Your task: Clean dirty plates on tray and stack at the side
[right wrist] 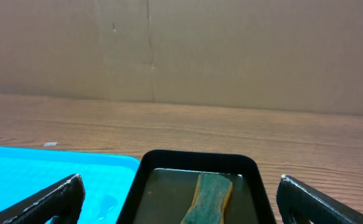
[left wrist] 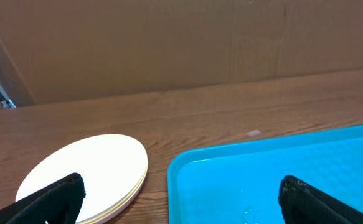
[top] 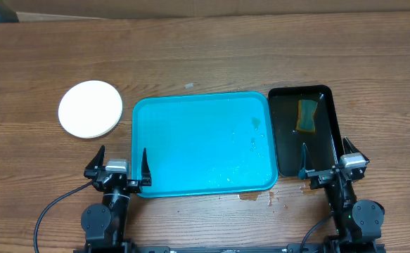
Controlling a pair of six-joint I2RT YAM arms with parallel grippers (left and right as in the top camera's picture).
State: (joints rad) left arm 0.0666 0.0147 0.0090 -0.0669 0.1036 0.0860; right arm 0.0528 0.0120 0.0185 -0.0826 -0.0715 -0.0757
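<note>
The plates [top: 90, 108] lie in one stack on the table left of the tray, a white one on top; in the left wrist view the stack [left wrist: 88, 171] shows a pale yellow edge between white ones. The turquoise tray [top: 190, 133] holds no plates, only water drops and a small smear near its right side; it also shows in the left wrist view [left wrist: 281, 168]. My left gripper [top: 121, 167] is open and empty at the tray's front left corner. My right gripper [top: 325, 164] is open and empty at the black tray's front end.
A glossy black tray [top: 328, 140] right of the turquoise one holds water and a green-and-yellow sponge [top: 306, 115], also seen in the right wrist view [right wrist: 207, 196]. A small wet spill [top: 255, 197] lies on the table by the turquoise tray's front right corner.
</note>
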